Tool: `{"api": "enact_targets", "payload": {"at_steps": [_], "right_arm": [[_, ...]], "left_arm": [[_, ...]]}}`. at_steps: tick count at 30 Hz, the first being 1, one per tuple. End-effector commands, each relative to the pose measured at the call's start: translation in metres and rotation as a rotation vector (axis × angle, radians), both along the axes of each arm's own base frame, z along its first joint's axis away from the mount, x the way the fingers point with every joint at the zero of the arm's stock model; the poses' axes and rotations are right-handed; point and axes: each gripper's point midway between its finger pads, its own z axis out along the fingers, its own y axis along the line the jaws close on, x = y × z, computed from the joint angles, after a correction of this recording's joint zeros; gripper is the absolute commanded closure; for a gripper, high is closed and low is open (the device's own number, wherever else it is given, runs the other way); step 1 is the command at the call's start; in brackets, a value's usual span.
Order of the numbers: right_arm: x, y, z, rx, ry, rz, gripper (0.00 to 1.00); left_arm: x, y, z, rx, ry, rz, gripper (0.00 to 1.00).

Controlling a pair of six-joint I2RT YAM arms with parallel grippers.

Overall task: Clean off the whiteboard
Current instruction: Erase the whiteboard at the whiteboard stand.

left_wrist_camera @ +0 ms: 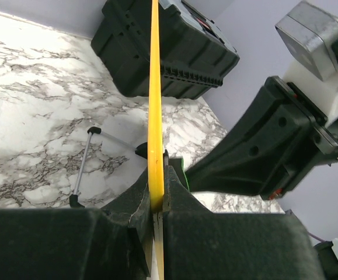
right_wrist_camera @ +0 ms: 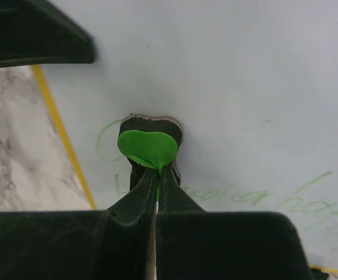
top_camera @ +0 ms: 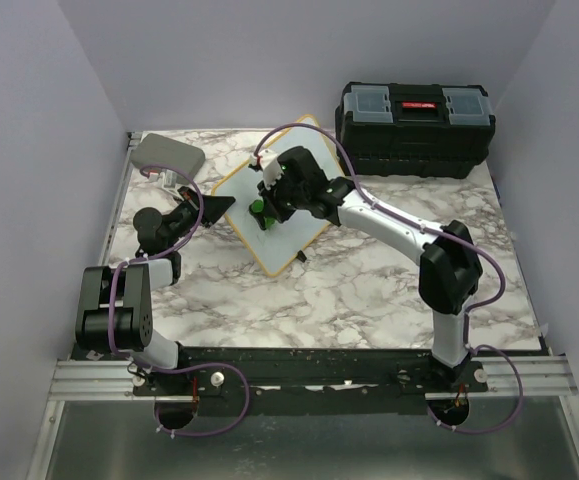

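From above, your whiteboard [top_camera: 287, 240] lay at an angle on the marble table [top_camera: 369, 290], with the left gripper [top_camera: 221, 205] at its left corner. In your left wrist view, those fingers were clamped tight on the board's frame edge. In your right wrist view, the right gripper [right_wrist_camera: 157, 175] pinched a green eraser [right_wrist_camera: 147, 146] against the board, over faint green writing [right_wrist_camera: 244, 195].

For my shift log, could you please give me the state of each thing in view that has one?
whiteboard: faint green writing on it, edge clamped.
left gripper: shut on the whiteboard's frame.
right gripper: shut on the eraser.
eraser: held against the board.
toolbox: lid closed.
grey case: appears closed.
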Motion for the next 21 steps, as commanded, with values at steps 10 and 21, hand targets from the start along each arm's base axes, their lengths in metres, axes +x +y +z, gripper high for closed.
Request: {"api": "enact_targets", "payload": {"at_steps": [10,21], "right_arm": [[0.03,-0.02,0.007,-0.087,-0.124,-0.231,0.99],[-0.007,0.013,-0.005,-0.078,-0.057,-0.014,0.99]], "left_arm": [[-0.013,-0.015,-0.001,0.027,-0.023,-0.095,1.0],[-0.014,-0.016,-0.002,0.024,-0.02,-0.098,1.0]]}}
